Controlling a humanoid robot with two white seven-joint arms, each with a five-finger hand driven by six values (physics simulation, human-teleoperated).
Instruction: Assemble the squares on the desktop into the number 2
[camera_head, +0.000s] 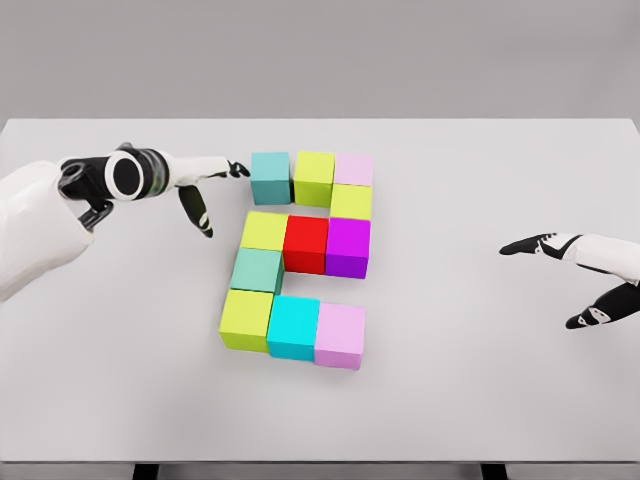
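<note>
White table (120, 400) held eleven coloured blocks forming a 2 | top row: teal block (270, 177), yellow-green, pale pink | left hand (205, 185) spread open, fingertips just beside the teal block | right hand (585, 275) open, well apart at right edge.

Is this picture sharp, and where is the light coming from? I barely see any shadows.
Head view: sharp throughout, no blur or glare. Light is soft and even; the blocks cast only faint shadows on the table, and so does the left hand. Block tops look brighter than their near sides.
</note>
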